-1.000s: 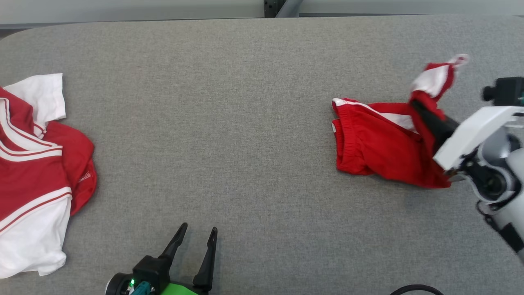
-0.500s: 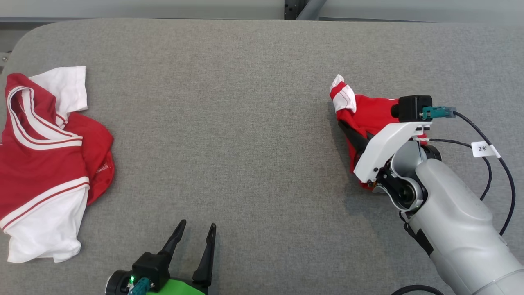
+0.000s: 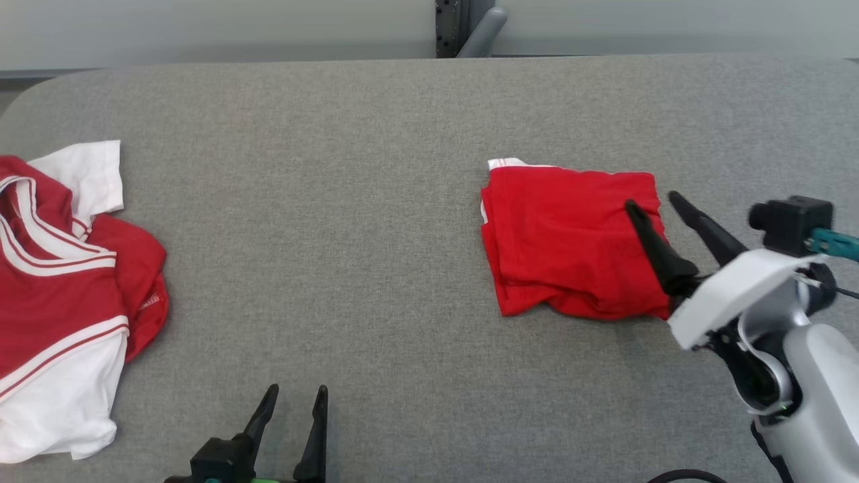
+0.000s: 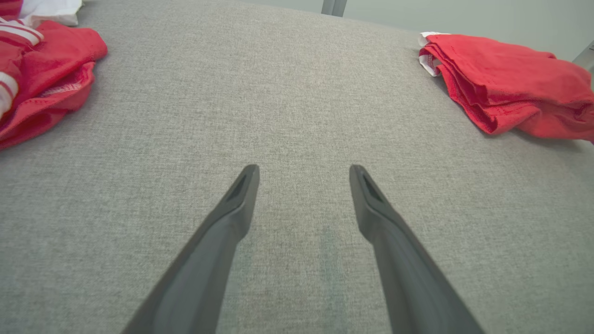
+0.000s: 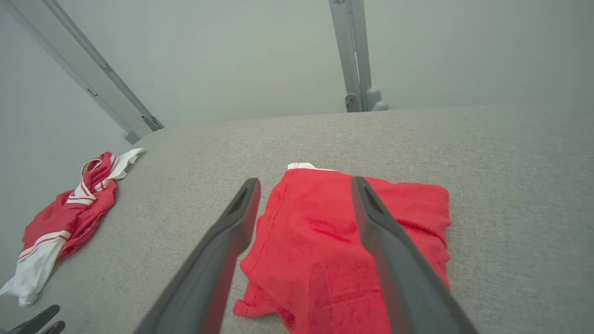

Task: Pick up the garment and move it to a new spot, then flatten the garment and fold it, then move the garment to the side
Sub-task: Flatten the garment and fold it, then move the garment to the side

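Head view: the folded red cloth garment with white trim (image 3: 564,235) lies right of centre on the grey fabric desk (image 3: 376,201), the empty right hand (image 3: 652,200) spread wide over its right edge, so I think it is better to grip all layers together before sliding.

Grey table (image 3: 376,201) bears a folded red garment (image 3: 564,235) — and, well apart, a red-and-white shirt (image 3: 60,282).

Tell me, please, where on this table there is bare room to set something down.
The widest bare stretch of the table lies between the red and white shirt at the left and the folded red garment at the right; the far strip behind both is bare too. Crowded: the right, where the open right gripper hangs over the garment.
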{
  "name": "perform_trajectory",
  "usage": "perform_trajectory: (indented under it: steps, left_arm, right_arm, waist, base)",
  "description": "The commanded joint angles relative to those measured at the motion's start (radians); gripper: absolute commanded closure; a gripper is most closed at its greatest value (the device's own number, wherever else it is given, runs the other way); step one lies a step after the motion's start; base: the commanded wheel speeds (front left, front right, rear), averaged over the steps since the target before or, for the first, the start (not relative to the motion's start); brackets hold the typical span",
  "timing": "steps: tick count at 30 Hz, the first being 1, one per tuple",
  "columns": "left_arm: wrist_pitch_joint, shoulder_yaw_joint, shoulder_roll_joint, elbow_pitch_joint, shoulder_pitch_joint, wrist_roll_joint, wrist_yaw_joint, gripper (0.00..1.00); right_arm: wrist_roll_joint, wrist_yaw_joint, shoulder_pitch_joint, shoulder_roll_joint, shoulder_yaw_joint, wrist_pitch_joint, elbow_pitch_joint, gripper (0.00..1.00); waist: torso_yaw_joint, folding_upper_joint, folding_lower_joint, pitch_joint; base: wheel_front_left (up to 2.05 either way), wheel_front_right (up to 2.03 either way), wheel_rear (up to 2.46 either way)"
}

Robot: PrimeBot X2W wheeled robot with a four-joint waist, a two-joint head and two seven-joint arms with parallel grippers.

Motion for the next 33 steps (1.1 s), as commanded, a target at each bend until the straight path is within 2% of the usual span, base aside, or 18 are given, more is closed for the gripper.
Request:
perform_trajectory:
  steps: [1, 2, 3, 7, 13, 15, 17, 24, 33]
  left_arm:
    - [-0.003, 0.010, -0.005, -0.006, 0.026, 0.006, 0.001, 0.00]
    - [-0.003, 0.014, -0.008, -0.009, 0.031, 0.007, 0.000, 0.00]
    - [-0.003, 0.014, -0.008, -0.009, 0.031, 0.007, 0.000, 0.00]
    - [-0.003, 0.026, -0.019, -0.015, 0.040, 0.015, -0.009, 0.00]
    - [-0.003, 0.040, -0.032, -0.009, 0.051, 0.026, -0.024, 0.00]
    - [-0.003, 0.054, -0.039, -0.019, 0.062, 0.030, -0.021, 0.00]
    - [-0.002, 0.069, -0.046, -0.029, 0.075, 0.036, -0.023, 0.00]
    - [-0.002, 0.134, -0.052, -0.054, 0.109, 0.078, -0.042, 0.00]
    - [-0.002, 0.179, -0.060, -0.069, 0.115, 0.120, -0.062, 0.00]
  right_arm:
    - [-0.025, 0.000, 0.069, 0.005, -0.057, -0.021, -0.037, 0.00]
    - [-0.048, 0.000, 0.106, 0.009, -0.101, -0.036, -0.056, 0.00]
    - [-0.048, 0.000, 0.106, 0.009, -0.101, -0.036, -0.056, 0.00]
    - [-0.177, 0.000, 0.232, 0.013, -0.221, -0.139, -0.065, 0.00]
    - [-0.340, 0.000, 0.374, 0.060, -0.306, -0.368, 0.065, 0.00]
    - [-0.376, 0.000, 0.400, 0.084, -0.334, -0.408, 0.115, 0.00]
    - [-0.425, -0.001, 0.427, 0.096, -0.364, -0.422, 0.141, 0.00]
    - [-0.543, -0.001, 0.510, 0.169, -0.430, -0.425, 0.014, 0.00]
    - [-0.581, -0.001, 0.536, 0.188, -0.423, -0.425, -0.006, 0.00]
  waist:
    - [-0.033, 0.0000, 0.0000, -0.031]
    - [-0.038, 0.0000, 0.0000, -0.036]
    - [-0.038, 0.0000, 0.0000, -0.036]
    - [-0.048, 0.0000, 0.0000, -0.050]
    - [-0.038, 0.0000, 0.0000, -0.087]
    - [-0.034, 0.0000, 0.0000, -0.104]
    - [-0.028, 0.0000, 0.0000, -0.122]
    - [-0.013, 0.0000, 0.0000, -0.152]
    - [-0.003, 0.0000, 0.0000, -0.163]
  base:
    - [0.00, 0.00, 0.00]
    - [0.00, 0.00, 0.00]
    - [0.00, 0.00, 0.00]
    - [0.00, 0.00, 0.00]
    - [0.00, 0.00, 0.00]
    - [0.00, 0.00, 0.00]
    - [0.00, 0.00, 0.00]
    - [0.00, 0.00, 0.00]
    - [0.00, 0.00, 0.00]
